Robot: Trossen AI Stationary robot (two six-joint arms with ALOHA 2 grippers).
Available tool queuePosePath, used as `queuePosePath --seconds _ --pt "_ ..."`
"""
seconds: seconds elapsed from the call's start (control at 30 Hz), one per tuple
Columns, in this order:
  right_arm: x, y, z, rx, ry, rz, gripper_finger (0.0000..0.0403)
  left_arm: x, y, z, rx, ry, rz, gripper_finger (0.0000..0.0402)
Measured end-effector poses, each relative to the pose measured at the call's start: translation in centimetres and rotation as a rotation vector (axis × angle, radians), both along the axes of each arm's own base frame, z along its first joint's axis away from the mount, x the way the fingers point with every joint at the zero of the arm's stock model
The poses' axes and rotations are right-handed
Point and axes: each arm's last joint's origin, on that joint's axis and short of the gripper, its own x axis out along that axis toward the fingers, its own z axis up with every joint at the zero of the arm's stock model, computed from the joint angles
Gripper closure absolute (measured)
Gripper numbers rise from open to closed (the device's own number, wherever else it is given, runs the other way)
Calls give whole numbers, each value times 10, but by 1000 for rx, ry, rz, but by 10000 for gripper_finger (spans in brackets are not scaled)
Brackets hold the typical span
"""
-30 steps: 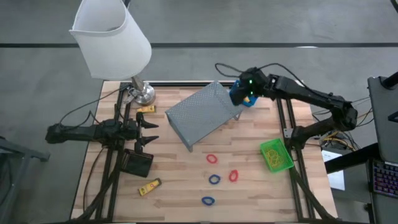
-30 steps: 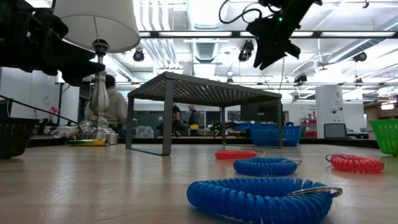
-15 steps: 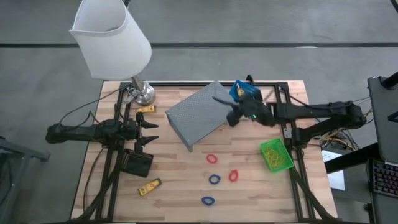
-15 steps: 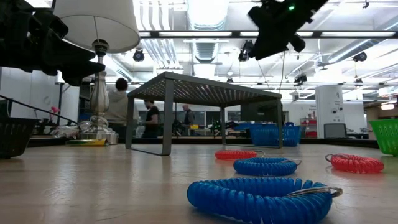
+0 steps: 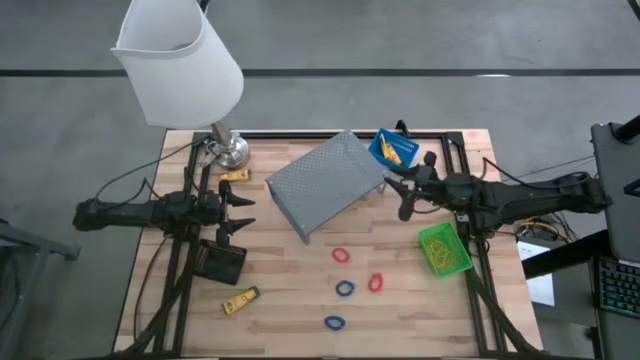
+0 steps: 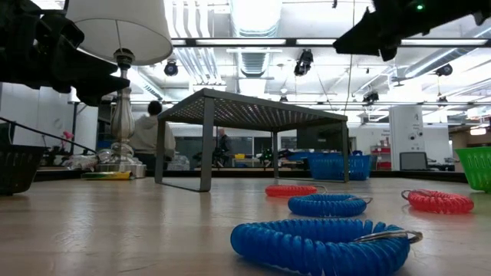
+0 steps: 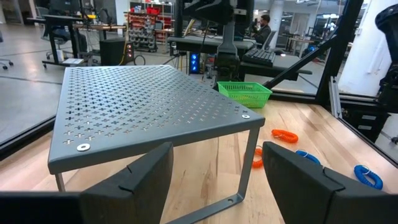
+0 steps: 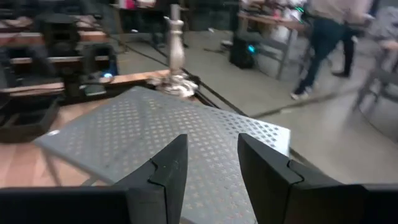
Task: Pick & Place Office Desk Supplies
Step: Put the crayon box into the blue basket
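Blue bin (image 5: pixel 394 149) sits at table's back edge w/ yellow pieces inside; right gripper (image 5: pixel 405 196) hangs near it, fingers apart, empty; left gripper (image 5: pixel 237 212) spread, idle by black bin (image 5: pixel 220 262); coil loops (image 5: pixel 345 288) (mid-table) prob. light, springy; pinch across the coil.

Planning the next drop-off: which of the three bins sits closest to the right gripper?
The blue bin, by the table's back edge, just beside the right gripper. The green bin is slightly farther; the black bin is across the table.
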Motion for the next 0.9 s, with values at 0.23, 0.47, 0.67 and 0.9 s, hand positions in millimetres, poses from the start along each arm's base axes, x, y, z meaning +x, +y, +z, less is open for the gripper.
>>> queuePosePath --seconds 0.23,0.47,0.67,0.9 --pt "-4 0 -2 -60 -46 32 261 0 0 0 0 0 0 149" --pt "-1 1 3 -49 -57 31 260 0 0 0 0 0 0 149" --pt "-1 1 2 -14 -73 26 270 0 0 0 0 0 0 149" --pt "-1 1 2 -11 -73 25 279 0 0 0 0 0 0 149"
